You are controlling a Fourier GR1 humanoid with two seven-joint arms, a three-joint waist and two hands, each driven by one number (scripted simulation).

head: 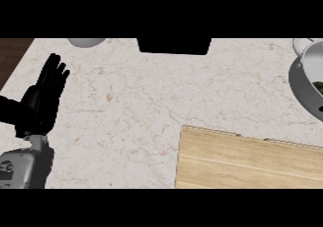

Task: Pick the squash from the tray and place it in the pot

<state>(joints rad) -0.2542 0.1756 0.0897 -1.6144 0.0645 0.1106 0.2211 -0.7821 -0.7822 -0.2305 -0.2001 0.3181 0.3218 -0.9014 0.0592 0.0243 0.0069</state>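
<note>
Resting with straight, open fingers, the left robot hand (43, 95) is lying near the counter's (131, 102) left edge. The wooden tray (249, 162) is sitting at the lower right; the pot (309, 84), at the right edge, is holding something dark green, perhaps the squash (322, 90).

1 tray (249, 162), 1 pot (307, 84), 1 hand (43, 95).
</note>
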